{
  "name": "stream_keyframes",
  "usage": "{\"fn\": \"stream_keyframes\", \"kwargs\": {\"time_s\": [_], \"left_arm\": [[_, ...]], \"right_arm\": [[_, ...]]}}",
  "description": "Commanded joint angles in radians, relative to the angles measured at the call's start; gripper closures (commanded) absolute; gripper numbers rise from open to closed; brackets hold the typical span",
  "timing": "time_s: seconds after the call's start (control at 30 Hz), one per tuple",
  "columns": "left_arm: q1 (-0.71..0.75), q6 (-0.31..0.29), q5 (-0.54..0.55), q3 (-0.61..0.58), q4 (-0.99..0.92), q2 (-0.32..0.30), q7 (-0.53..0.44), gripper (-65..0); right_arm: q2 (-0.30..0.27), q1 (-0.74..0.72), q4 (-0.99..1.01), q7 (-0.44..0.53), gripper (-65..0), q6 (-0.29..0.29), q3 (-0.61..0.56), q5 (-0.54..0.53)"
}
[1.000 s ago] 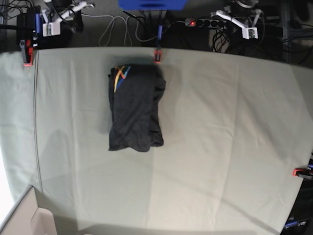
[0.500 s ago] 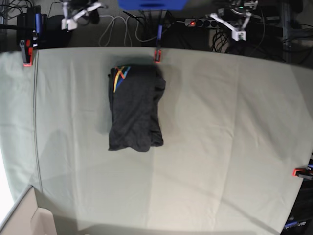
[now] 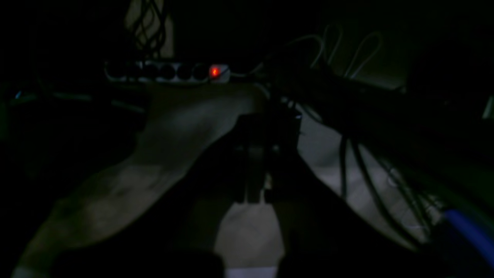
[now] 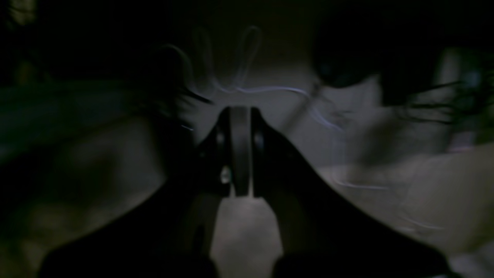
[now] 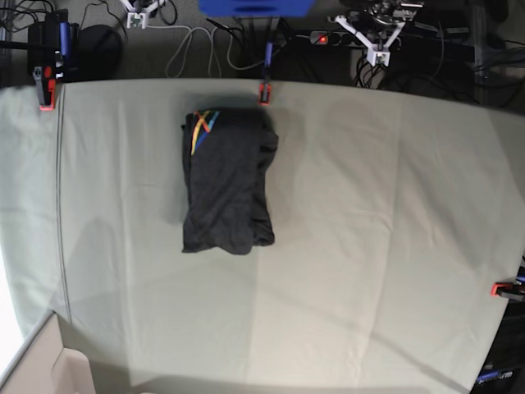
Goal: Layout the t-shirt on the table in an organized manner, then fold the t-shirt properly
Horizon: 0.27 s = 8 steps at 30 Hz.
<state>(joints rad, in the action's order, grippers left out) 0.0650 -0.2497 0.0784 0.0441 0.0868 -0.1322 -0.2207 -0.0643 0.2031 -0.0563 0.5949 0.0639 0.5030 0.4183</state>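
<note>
The t-shirt (image 5: 228,180) lies folded into a compact dark rectangle on the back left part of the table (image 5: 377,213), its multicoloured mark at the far end near the collar. Both arms are drawn back beyond the table's far edge, well apart from the shirt. My left gripper (image 5: 377,54) hangs over the cables at the back right. In the dim left wrist view its fingers (image 3: 254,154) are pressed together, holding nothing. My right gripper (image 5: 139,15) sits at the back left, shut and empty in the right wrist view (image 4: 240,116).
Red clamps (image 5: 264,93) (image 5: 47,90) (image 5: 502,288) pin the cloth at the table's edges. Behind the far edge are a power strip (image 5: 328,38) with a lit red switch (image 3: 214,72), tangled cables (image 5: 197,45) and a blue object (image 5: 254,6).
Both grippers have drawn further back behind the table, each shifting toward the middle of the back edge. The t-shirt has not moved.
</note>
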Motion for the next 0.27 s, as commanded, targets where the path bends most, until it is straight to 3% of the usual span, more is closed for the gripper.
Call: {"fn": "stream_keyframes", "kwargs": {"time_s": [0.0,0.1,0.23], "left_arm": [[-0.001,0.028,0.002,-0.002,0.003,-0.011,-0.012,-0.2],[-0.001,0.063,0.005,-0.003,0.001,0.007,-0.012,-0.2],[-0.001,0.071,-0.001,-0.003,-0.006,0.024,-0.012,-0.2]], "right_arm": [[-0.013,0.009,-0.010,0.001,0.0,0.058,0.003,0.003],[-0.010,0.006,-0.018,-0.023,0.0,0.155,0.003,0.009],[0.017,-0.001,-0.018,-0.048,0.0,0.202,0.003,0.009]]}}
